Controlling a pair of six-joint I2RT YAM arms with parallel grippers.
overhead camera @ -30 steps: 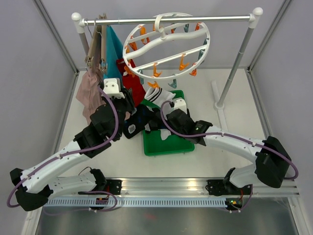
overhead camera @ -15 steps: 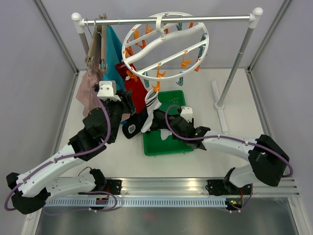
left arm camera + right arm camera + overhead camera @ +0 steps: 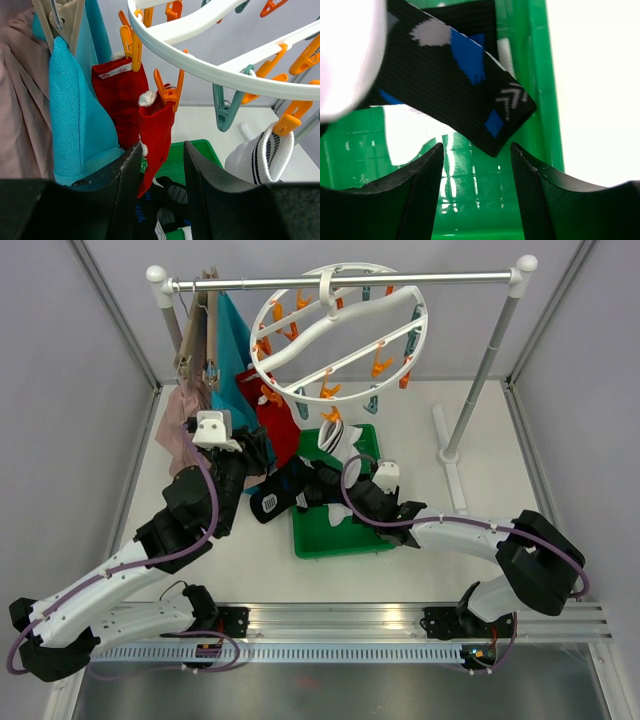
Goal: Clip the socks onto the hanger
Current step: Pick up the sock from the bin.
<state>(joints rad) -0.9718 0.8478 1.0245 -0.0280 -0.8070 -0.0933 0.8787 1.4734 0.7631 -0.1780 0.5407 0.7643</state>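
The round white hanger (image 3: pixel 340 330) hangs from the rail by its hook. Two red socks (image 3: pixel 125 100) hang from orange clips on its left side. A white sock with black stripes (image 3: pixel 336 436) hangs from another orange clip nearer the middle. Black socks with blue and white marks (image 3: pixel 295 490) lie in the green tray (image 3: pixel 345 535). My left gripper (image 3: pixel 162 145) is open just below the red socks, and the tip of one (image 3: pixel 157 130) dangles between its fingers. My right gripper (image 3: pixel 476 146) is open low over the tray (image 3: pixel 485 190), just short of a black sock (image 3: pixel 455 75).
A teal cloth (image 3: pixel 232 340) and a pink garment (image 3: pixel 180 430) hang on slim hangers at the left end of the rail (image 3: pixel 420 280). The rack's right post (image 3: pixel 480 380) stands on the table, with walls close on both sides.
The hanger hangs about as before. The white striped sock now hangs free from its clip, further right. My left arm has barely moved and my right gripper has moved lower over the tray.
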